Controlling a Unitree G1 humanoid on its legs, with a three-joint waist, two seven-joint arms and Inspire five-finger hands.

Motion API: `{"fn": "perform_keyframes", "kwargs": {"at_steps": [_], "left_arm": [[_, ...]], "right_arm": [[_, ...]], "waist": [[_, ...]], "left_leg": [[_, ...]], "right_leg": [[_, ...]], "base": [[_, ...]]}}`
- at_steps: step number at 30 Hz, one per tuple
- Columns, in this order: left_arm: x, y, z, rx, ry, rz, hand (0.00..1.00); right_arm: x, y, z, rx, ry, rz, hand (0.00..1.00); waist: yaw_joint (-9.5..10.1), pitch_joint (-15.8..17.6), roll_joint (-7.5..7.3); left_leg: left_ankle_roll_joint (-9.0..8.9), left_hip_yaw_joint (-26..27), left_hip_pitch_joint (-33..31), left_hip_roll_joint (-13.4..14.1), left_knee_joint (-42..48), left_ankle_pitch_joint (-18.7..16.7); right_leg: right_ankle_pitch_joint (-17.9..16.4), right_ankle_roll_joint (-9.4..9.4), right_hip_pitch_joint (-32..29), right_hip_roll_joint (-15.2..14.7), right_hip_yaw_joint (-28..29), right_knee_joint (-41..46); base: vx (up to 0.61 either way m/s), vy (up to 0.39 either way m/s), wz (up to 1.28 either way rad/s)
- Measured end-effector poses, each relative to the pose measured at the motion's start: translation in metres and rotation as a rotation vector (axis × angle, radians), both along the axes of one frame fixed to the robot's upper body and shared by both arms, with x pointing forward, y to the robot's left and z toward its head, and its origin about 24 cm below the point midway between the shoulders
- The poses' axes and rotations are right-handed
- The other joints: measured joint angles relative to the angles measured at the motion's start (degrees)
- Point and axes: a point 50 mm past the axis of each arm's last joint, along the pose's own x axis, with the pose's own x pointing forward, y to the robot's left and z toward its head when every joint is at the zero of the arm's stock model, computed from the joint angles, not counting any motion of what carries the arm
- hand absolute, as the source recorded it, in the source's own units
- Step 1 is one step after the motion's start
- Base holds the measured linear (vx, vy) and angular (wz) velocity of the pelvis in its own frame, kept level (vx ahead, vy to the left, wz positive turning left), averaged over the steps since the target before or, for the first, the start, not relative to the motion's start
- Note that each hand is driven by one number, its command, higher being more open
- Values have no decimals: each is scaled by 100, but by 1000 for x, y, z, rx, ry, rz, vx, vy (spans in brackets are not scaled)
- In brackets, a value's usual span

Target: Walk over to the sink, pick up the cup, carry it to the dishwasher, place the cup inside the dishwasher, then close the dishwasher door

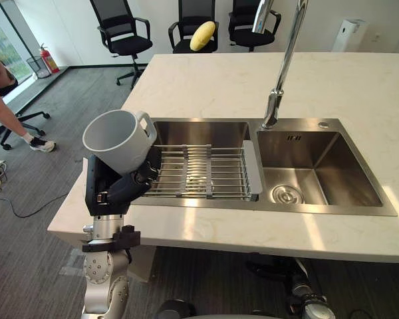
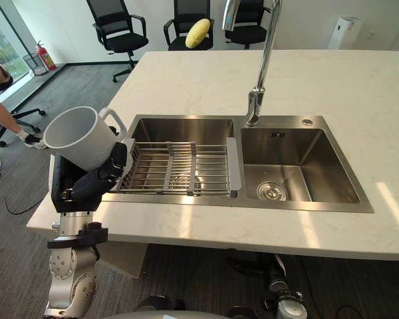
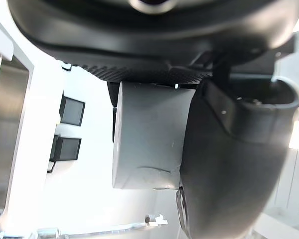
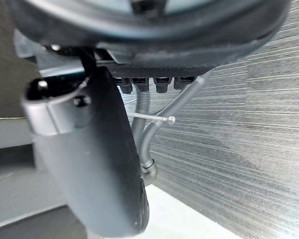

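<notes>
In the eye views the left hand [image 1: 124,185] has its fingers curled round the grey cup [image 1: 118,141], tilted above the worktop [image 1: 219,80] just left of the sink [image 1: 299,149]; its wrist view shows that cup against the palm, and the right wrist view leaves the right hand's [image 4: 89,164] grip impossible to tell

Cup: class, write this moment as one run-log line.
stage: cup picked up | left hand: shut on cup, tilted, at left edge of sink | right hand: idle

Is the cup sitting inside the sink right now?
No, the left hand holds the cup tilted in the air, beside the left edge of the sink.
</notes>
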Motion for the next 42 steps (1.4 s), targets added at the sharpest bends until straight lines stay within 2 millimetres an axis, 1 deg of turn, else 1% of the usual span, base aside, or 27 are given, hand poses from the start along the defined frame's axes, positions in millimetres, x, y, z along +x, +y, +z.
{"fn": "perform_keyframes", "kwargs": {"at_steps": [3,5,6,7,8,9,10,11,12,13,14,15,16,17,19,21,27,30,33,34,35,36,37,38,39,40,42], "left_arm": [[-5,1,6,-9,-25,2,0],[-11,-3,17,-14,-80,-15,0],[-12,-5,21,-15,-100,-26,0],[-14,-9,25,-12,-123,-48,0],[-14,-11,28,-6,-138,-65,0],[-15,-15,30,0,-159,-98,0],[-16,-21,30,-2,-170,-132,0],[-16,-24,30,-5,-172,-149,0],[-15,-32,27,-7,-172,-195,0],[-15,-34,25,-12,-169,-208,0],[-12,-35,19,-7,-155,-213,0],[-9,-34,11,-5,-111,-214,0],[-6,-32,0,1,-56,-208,0],[-4,-30,-11,-5,1,-201,0],[-2,-28,-19,-13,49,-191,0],[-2,-27,-20,0,66,-188,0],[7,-32,-25,7,121,-196,0],[7,-32,-27,9,136,-184,0],[5,-31,-28,0,150,-171,0],[5,-32,-29,-7,154,-172,0],[5,-35,-29,-22,155,-182,0],[3,-37,-28,-41,146,-193,0],[3,-37,-27,-56,138,-200,0],[3,-37,-26,-67,130,-205,0],[2,-40,-24,-78,115,-221,0],[1,-42,-24,-84,108,-227,0],[-1,-43,-25,-86,109,-228,0]], "right_arm": [[-1,10,1,25,0,15,100],[-7,8,1,24,5,5,100],[-9,8,1,27,7,-3,100],[-14,5,0,23,18,-19,100],[-18,2,0,18,26,-27,100],[-25,-2,0,8,36,-43,100],[-34,-5,0,4,43,-61,100],[-38,-6,0,2,47,-70,100],[-45,-9,0,2,51,-91,100],[-47,-10,1,1,51,-100,100],[-48,-8,-4,20,68,-129,100],[-48,0,-7,46,78,-135,100],[-52,12,-11,83,91,-134,100],[-54,15,-13,99,100,-140,100],[-54,16,-15,103,107,-138,100],[-55,15,-16,101,117,-139,100],[-53,3,-14,59,125,-123,100],[-53,0,-14,48,128,-111,100],[-55,0,-15,45,137,-103,100],[-56,0,-15,44,143,-105,100],[-62,0,-17,45,162,-112,100],[-66,-1,-18,43,172,-117,100],[-65,-1,-17,41,169,-116,100],[-63,-1,-17,38,162,-114,100],[-59,-3,-15,31,151,-111,100],[-55,-2,-14,29,139,-99,100],[-46,1,-11,29,110,-75,100]], "waist": [[9,4,10],[-42,4,-39],[-72,38,-89],[-98,35,-88],[-103,29,-96],[-145,11,-101],[-224,-87,-108],[-264,-151,-103],[-343,-334,18],[-346,-416,127],[-330,-447,84],[-337,-452,34],[-347,-425,-79],[-341,-432,-105],[-354,-456,-120],[-370,-476,-145],[-444,-462,-47],[-395,-461,-45],[-364,-460,-37],[-377,-451,-34],[-417,-446,-61],[-382,-423,-111],[-343,-429,-98],[-348,-431,-75],[-339,-423,-63],[-284,-400,-102],[-263,-355,-136]], "left_leg": [[-103,54,-189,257,228,63],[-274,73,-301,283,210,145],[-128,125,-372,345,485,68],[119,249,-419,448,974,-95],[214,301,-392,503,1227,-178],[226,417,-233,618,1531,-334],[132,459,-19,683,1492,-416],[88,458,99,677,1365,-426],[-144,344,498,654,562,-399],[-359,300,674,637,-22,-521],[-522,300,775,460,-522,-463],[-477,273,742,353,-725,-314],[-397,211,762,182,-788,-217],[-352,194,758,96,-779,-213],[-300,188,753,40,-754,-234],[-289,150,762,7,-733,-239],[-313,-66,775,114,-743,-223],[-319,-140,732,132,-710,-219],[-298,-293,487,94,-546,-206],[-268,-228,425,89,-497,-187],[-107,321,326,115,-452,-162],[77,851,318,203,-432,-196],[82,1295,268,362,-289,-211],[49,1440,167,409,-157,-220],[-31,1448,20,386,25,-244],[-52,1337,-17,290,134,-318],[-1,1178,-56,179,320,-486]], "right_leg": [[91,-148,-281,178,139,229],[170,-225,-500,135,108,373],[203,-241,-524,98,35,372],[256,-227,-510,12,-102,362],[294,-212,-486,-58,-187,333],[387,-182,-407,-184,-356,201],[482,-140,-371,-344,-565,27],[536,-89,-385,-412,-680,-44],[620,77,-551,-529,-928,-95],[645,156,-665,-523,-1005,-86],[712,243,-796,-665,-984,-52],[741,196,-740,-730,-1055,-127],[954,208,-636,-852,-1043,-321],[1096,249,-543,-906,-1051,-491],[1217,230,-410,-912,-1070,-723],[1283,257,-311,-896,-1125,-873],[1320,320,-78,-797,-1416,-998],[1309,334,-17,-783,-1500,-1029],[1216,429,42,-870,-1766,-1018],[1207,438,111,-903,-1859,-1025],[1180,473,239,-1022,-2189,-1027],[1168,496,309,-1109,-2421,-1013],[1151,521,320,-1173,-2561,-967],[1117,545,319,-1229,-2689,-887],[1000,590,296,-1379,-2849,-651],[857,601,285,-1565,-2885,-368],[776,551,281,-1798,-2879,78]], "base": [[-243,-92,-30],[-198,-85,1],[-191,-70,27],[-92,-32,33],[-172,8,54],[-180,75,82],[-212,109,96],[-159,192,125],[-115,201,98],[-126,296,86],[-95,269,38],[-90,273,37],[-63,202,30],[-41,148,21],[-8,105,10],[32,58,9],[38,-39,18],[-35,-28,16],[-67,-19,43],[-92,23,103],[-50,50,116],[-32,45,123],[6,23,90],[1,54,91],[-1,115,88],[8,164,76],[22,153,61]]}}
